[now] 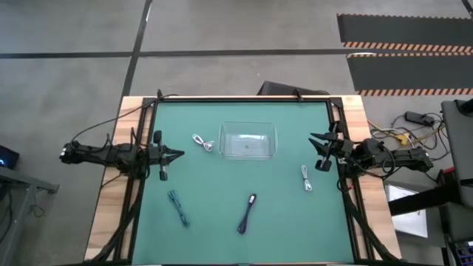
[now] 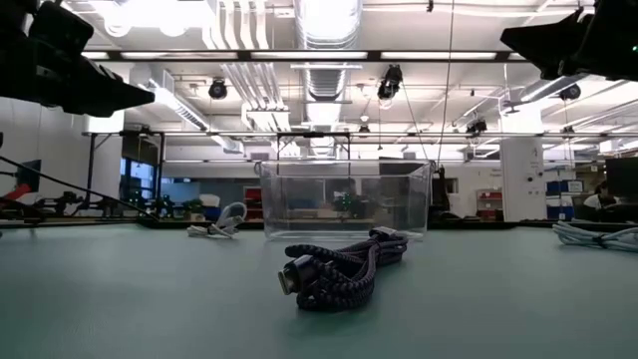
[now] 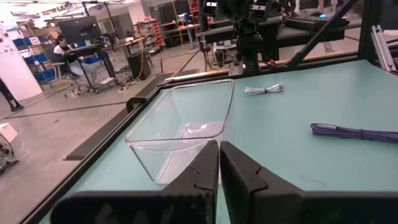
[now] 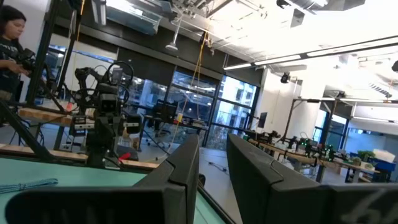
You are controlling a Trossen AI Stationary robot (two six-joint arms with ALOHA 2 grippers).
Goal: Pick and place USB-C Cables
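Four USB-C cable bundles lie flat on the green mat: a white one left of the clear bin, a white one at the right, a black one near the front middle, and a teal-grey one at the front left. My left gripper hovers at the table's left edge, shut and holding nothing. At the right edge my right gripper hovers with a gap between its fingers and nothing in it.
A clear plastic bin stands on the mat at the far middle, between the two arms. A black frame borders the mat. Beyond the table lies a workshop with benches, where a person sits.
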